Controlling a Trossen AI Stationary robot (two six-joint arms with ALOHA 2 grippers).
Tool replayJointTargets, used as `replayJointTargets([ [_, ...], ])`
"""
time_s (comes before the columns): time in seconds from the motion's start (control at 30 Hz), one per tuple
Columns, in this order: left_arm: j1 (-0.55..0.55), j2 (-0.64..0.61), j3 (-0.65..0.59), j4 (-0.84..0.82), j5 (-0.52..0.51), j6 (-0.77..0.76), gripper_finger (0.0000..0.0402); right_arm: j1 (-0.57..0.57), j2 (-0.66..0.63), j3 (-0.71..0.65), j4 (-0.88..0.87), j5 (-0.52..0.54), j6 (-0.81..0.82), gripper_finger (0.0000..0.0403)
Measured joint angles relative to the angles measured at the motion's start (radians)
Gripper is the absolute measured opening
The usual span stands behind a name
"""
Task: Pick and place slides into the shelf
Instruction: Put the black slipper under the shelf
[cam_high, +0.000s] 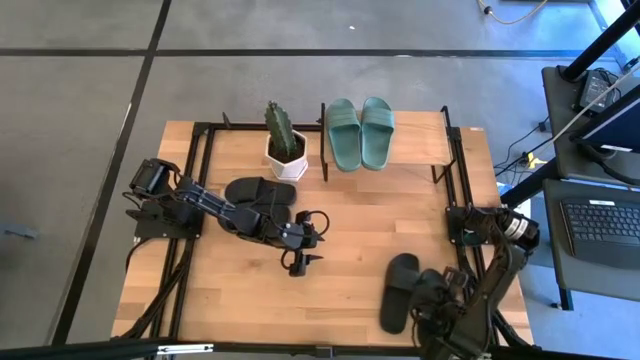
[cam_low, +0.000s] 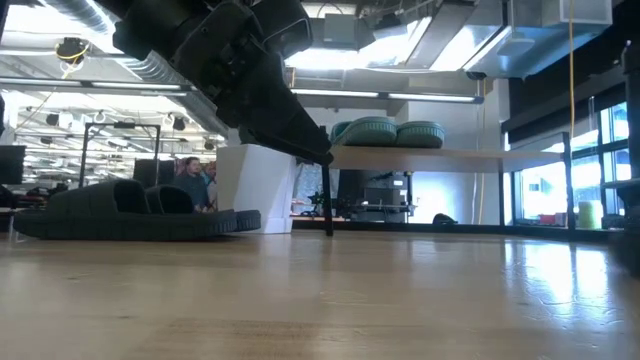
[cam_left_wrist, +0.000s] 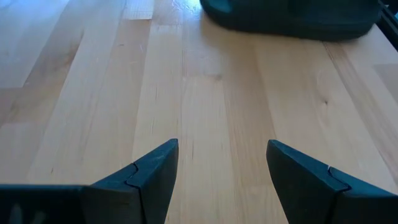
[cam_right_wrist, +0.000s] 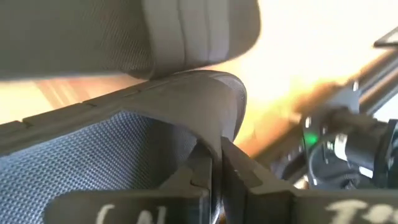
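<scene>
shelf (cam_high: 470, 150) standing at table's far edge, sage-green pair (cam_high: 360, 133) sitting on top board. black pair (cam_high: 262, 192) lying by my left arm; two black slides (cam_high: 400, 291) near front. six counted. foam looking light, squashy, so taking strap edge. my right gripper (cam_right_wrist: 214, 180) pinching one front slide; my left gripper (cam_left_wrist: 221, 165) hanging open, empty.

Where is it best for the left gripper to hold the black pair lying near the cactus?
Probably the raised strap, from above: the black pair lies flat, soles down, with the straps arching over the footbeds. The open left gripper hangs nearby.
</scene>
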Motion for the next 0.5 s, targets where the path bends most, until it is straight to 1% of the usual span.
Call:
replayJointTargets([
  [0.07, 0.000, 0.000, 0.000, -0.006, 0.000, 0.000, 0.0235, -0.028, 0.000, 0.019, -0.001, 0.024, -0.017, 0.0014],
  [0.17, -0.001, 0.000, 0.000, -0.020, 0.000, -0.001, 0.0235, -0.069, 0.000, 0.044, -0.001, 0.032, -0.074, 0.0014],
  [0.27, -0.008, 0.000, 0.000, -0.024, 0.000, -0.001, 0.0235, -0.112, 0.000, 0.071, -0.002, 0.068, -0.158, 0.0014],
  [0.5, -0.040, 0.000, 0.000, -0.058, 0.000, -0.002, 0.0235, -0.231, 0.000, 0.167, -0.002, 0.326, -0.427, 0.0014],
])
